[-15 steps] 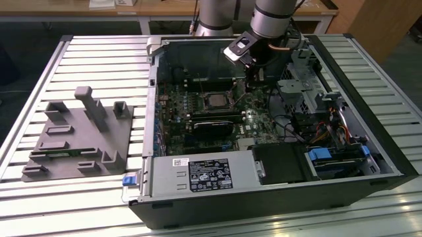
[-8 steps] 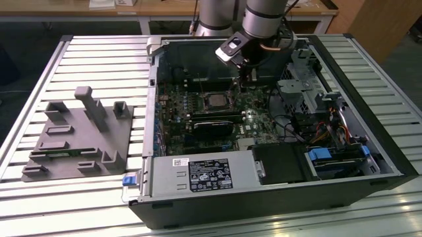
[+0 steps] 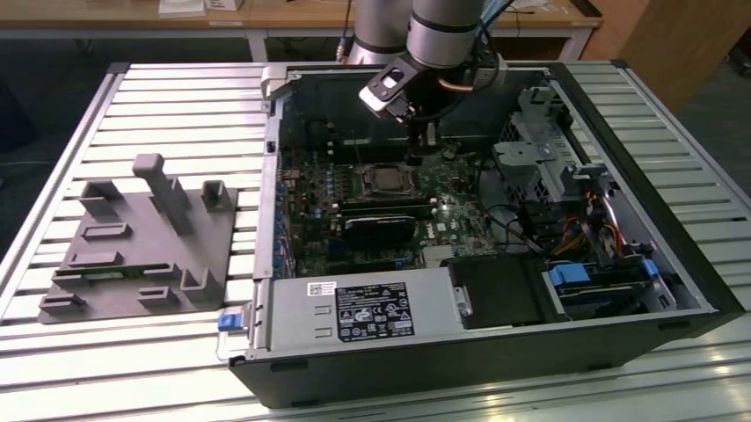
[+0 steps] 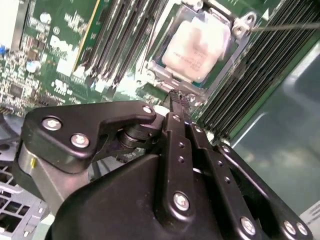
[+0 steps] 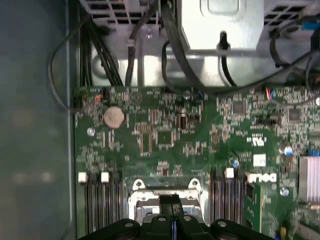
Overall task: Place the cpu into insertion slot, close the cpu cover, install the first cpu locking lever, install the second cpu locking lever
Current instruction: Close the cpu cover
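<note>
Black fingers of the gripper [image 4: 177, 100] are pressed together in the second wrist view, with the tips down just beside the near edge of the cover [image 4: 227, 60]. Can't tell if anything thin is caught between them, but it looks like nothing to me.

Right past the tips, the cpu [image 4: 196, 46] sits flat in the slot [image 3: 365, 180], roughly mid-board. The cover lies down around it, and the pale chip top shows through the window. So I'd say the first two steps are done and we're on the lever part. One thin wire lever [image 4: 285, 27] runs off from the cover's corner out over the memory slots [image 4: 265, 70]. I can't make out whether it's hooked under its catch.

My guess is the next move calls for those narrow tips getting onto the wire and pressing it down and sideways under its hook, while staying off the chip and the board [image 5: 165, 130]. Not much room for slop there.

Further out, in the exterior view, the arm [image 3: 441, 35] hangs over the board near the far wall of the open case [image 3: 657, 167]. The case takes up the slatted table [image 3: 176, 97] toward the exterior view's right edge. A grey parts fixture [image 3: 141, 251] sits near the table's edge on the exterior view's left, right next to the case.
</note>
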{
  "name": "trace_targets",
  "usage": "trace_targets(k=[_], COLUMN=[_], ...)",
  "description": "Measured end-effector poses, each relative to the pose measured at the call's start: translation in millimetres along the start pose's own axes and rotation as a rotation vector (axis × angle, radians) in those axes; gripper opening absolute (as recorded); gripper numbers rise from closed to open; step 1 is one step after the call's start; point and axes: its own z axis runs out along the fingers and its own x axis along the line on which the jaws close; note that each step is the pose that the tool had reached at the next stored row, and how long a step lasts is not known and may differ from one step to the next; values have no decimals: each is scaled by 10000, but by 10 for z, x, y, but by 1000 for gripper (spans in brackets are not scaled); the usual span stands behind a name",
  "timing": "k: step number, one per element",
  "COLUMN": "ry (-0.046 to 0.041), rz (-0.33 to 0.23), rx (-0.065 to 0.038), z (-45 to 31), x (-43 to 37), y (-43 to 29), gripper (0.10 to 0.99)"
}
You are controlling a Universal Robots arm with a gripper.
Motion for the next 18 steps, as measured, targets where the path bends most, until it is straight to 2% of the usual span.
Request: trace_targets(k=[5, 7, 12, 14, 18], ry=[2, 5, 12, 15, 24], rz=[1, 2, 9, 10, 10], rx=[-66, -153, -501, -561, -607], z=[3, 6, 34, 53, 96], x=[-2, -3, -7, -10, -22], y=[-86, -125, -245, -291, -382], gripper=[106, 106, 106, 106, 106])
